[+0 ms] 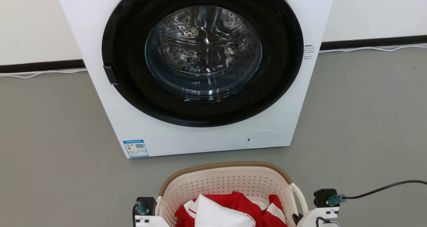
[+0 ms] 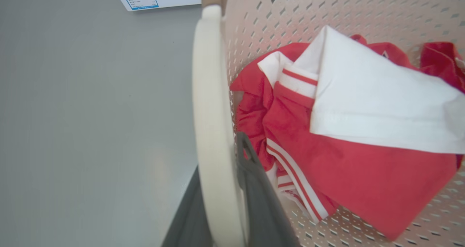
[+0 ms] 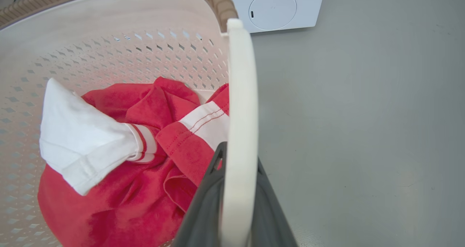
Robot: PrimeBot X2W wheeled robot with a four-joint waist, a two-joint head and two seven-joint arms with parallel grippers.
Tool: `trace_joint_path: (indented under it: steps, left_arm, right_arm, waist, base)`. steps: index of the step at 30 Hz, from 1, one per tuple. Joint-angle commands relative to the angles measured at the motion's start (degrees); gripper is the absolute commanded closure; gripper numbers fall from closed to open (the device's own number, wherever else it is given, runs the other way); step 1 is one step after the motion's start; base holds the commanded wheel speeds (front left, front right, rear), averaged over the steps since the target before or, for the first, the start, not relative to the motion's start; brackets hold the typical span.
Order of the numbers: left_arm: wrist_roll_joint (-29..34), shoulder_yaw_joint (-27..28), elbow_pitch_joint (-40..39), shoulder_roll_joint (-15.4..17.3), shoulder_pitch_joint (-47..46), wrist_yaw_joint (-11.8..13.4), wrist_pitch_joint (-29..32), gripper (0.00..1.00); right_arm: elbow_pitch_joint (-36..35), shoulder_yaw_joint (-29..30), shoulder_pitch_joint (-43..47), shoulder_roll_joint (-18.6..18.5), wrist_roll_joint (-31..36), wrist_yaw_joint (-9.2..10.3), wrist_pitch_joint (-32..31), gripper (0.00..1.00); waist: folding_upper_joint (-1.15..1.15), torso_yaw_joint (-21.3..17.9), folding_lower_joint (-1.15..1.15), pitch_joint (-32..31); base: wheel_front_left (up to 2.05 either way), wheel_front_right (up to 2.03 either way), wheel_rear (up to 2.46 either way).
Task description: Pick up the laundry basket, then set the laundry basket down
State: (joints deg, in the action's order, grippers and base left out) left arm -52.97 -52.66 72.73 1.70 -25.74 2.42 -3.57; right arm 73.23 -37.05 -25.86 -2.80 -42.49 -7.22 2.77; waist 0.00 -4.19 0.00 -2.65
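Observation:
The laundry basket (image 1: 227,167) is cream-white and perforated with a brown woven rim. It sits at the bottom centre of the head view, in front of the washer, with red and white clothes (image 1: 230,210) inside. In the left wrist view my left gripper (image 2: 221,156) is shut on the basket's white left loop handle (image 2: 210,94), one dark finger on each side. My right gripper (image 3: 238,156) is likewise shut on the right loop handle (image 3: 239,94). The clothes (image 2: 345,123) (image 3: 120,149) lie loosely piled. I cannot tell whether the basket's bottom touches the floor.
A white front-loading washer (image 1: 206,70) with its round dark door shut stands just beyond the basket. A black cable (image 1: 383,188) trails over the grey floor at the right. White cables (image 1: 367,49) run along the wall's base.

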Motion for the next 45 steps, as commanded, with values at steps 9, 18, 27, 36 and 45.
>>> trace_joint_path:
  steps: [9, 18, 27, 36, 45]
  left_arm:
    - [-0.9, -0.2, -0.1, 1.2, -0.9, -0.7, -1.1, 1.0]
    - [-1.5, -1.0, 0.2, 1.2, -1.5, -0.8, -0.9, 1.0]
    - [-1.9, -1.7, 0.5, 1.2, -1.9, -0.7, -0.9, 1.0]
    - [-2.3, -2.5, 0.7, 1.2, -2.3, -0.6, -0.7, 1.0]
    - [-2.8, -2.9, 0.7, 1.2, -3.9, 0.1, -1.7, 1.0]
  right_arm:
    - [-0.4, -3.1, -1.4, -0.1, -2.4, -0.26, 0.9, 1.0]
    - [-0.3, -5.0, -1.8, -0.1, -4.7, -0.26, 1.1, 1.0]
    - [-0.2, -6.7, -2.0, -0.1, -6.6, -0.26, 1.1, 1.0]
    - [0.0, -8.5, -2.2, -0.1, -8.5, -0.26, 1.5, 1.0]
    - [-0.7, -10.8, -3.8, -0.1, -9.7, -0.26, 3.2, 1.0]
  waist:
    - [0.0, -0.3, 0.0, -0.2]
    - [0.0, -0.5, 0.0, 0.2]
    - [0.0, -0.6, 0.0, 0.4]
    - [0.0, -0.2, 0.0, 0.7]
    - [0.0, -0.3, 0.0, 3.4]
  base:
    - [0.0, 0.0, 0.0]
    - [0.0, 0.0, 0.0]
    - [0.0, 0.0, 0.0]
    - [0.0, 0.0, 0.0]
    - [0.0, 0.0, 0.0]
